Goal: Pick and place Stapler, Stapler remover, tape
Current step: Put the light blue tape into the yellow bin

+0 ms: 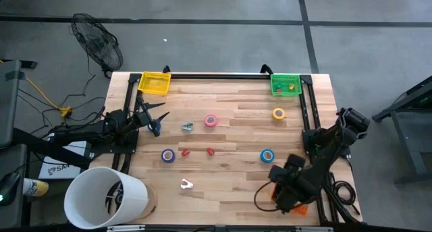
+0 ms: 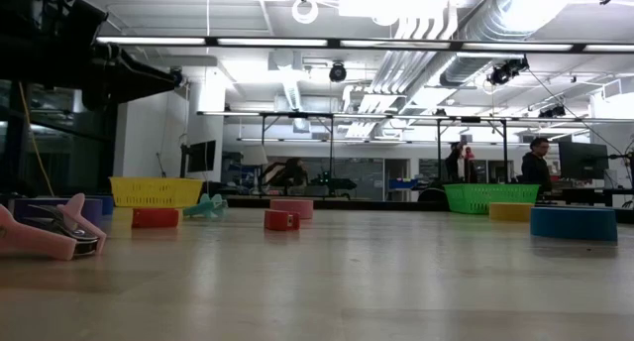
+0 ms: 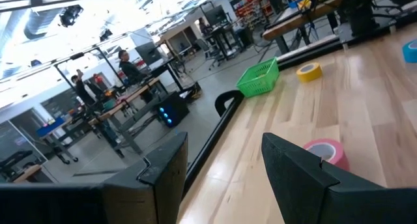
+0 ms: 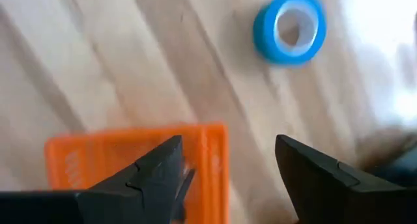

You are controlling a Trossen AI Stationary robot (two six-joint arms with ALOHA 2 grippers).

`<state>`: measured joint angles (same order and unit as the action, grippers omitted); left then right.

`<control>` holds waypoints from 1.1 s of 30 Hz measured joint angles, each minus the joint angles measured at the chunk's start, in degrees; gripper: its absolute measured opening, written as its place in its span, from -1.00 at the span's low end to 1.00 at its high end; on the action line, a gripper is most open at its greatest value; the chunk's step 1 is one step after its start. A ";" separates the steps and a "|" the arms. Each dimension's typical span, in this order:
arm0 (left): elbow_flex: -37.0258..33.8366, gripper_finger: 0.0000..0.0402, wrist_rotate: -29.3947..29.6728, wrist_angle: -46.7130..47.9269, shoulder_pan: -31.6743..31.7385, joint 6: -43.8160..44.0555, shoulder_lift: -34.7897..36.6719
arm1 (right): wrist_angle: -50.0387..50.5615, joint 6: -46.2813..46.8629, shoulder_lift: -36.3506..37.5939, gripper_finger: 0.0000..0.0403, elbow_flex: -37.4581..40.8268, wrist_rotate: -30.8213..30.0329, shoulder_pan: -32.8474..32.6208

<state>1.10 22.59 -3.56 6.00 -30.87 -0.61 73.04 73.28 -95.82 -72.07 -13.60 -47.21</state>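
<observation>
Two red staplers [image 1: 183,152] [image 1: 210,151] lie mid-table. A teal staple remover [image 1: 187,127] lies beyond them, and a pale one [image 1: 187,185] lies nearer. Pink tape [image 1: 211,121], yellow tape [image 1: 279,113] and three blue tapes [image 1: 168,155] [image 1: 267,155] lie flat on the wood. My right gripper [image 4: 228,146] hangs open and pointing down over an orange basket [image 4: 130,159] at the near right, with nothing between its fingers. The right blue tape [image 4: 290,34] lies beyond it. My left gripper [image 3: 225,138] waits open and level at the table's left edge.
A yellow basket [image 1: 154,82] stands at the far left corner and a green basket [image 1: 285,83] at the far right. A large white cylinder [image 1: 108,198] stands at the near left corner. Black frame rails [image 1: 309,104] run along the table's sides.
</observation>
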 joint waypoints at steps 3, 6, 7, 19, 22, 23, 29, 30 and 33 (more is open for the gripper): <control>0.00 -0.04 -0.06 0.78 0.00 -0.11 -0.01 | 0.00 -2.91 -0.05 0.17 0.00 -2.86 3.63; 0.00 -0.04 -0.09 0.79 0.00 -0.11 0.01 | -0.04 -4.60 -0.05 0.17 0.02 -4.20 7.93; 0.00 -0.04 -0.09 0.82 0.00 -0.10 0.01 | -0.50 -5.14 -0.05 0.17 0.30 -4.33 9.47; 0.00 -0.04 -6.88 1.19 0.00 4.19 0.01 | -10.42 -12.98 -0.16 0.17 9.97 3.58 25.74; 0.00 -0.04 -7.19 1.26 0.00 4.58 0.01 | -15.53 -14.59 -0.16 0.17 12.88 7.14 27.97; 0.00 -0.04 -7.21 1.27 0.00 4.72 -0.01 | -16.86 -15.03 -0.16 0.17 13.81 8.30 28.48; 0.00 -0.04 -7.21 1.27 0.00 5.56 0.00 | -21.10 -14.36 0.23 0.17 17.81 10.42 30.02; 0.00 -0.04 -7.22 1.36 0.00 5.67 0.01 | -21.87 -14.24 0.21 0.17 18.27 10.40 30.02; 0.00 -0.04 -7.26 1.54 0.00 5.68 0.01 | -23.49 -14.30 0.24 0.17 18.80 10.50 29.88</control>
<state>1.10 15.33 -2.02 6.00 -25.19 -0.60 49.55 58.99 -95.58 -53.28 -3.10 -17.33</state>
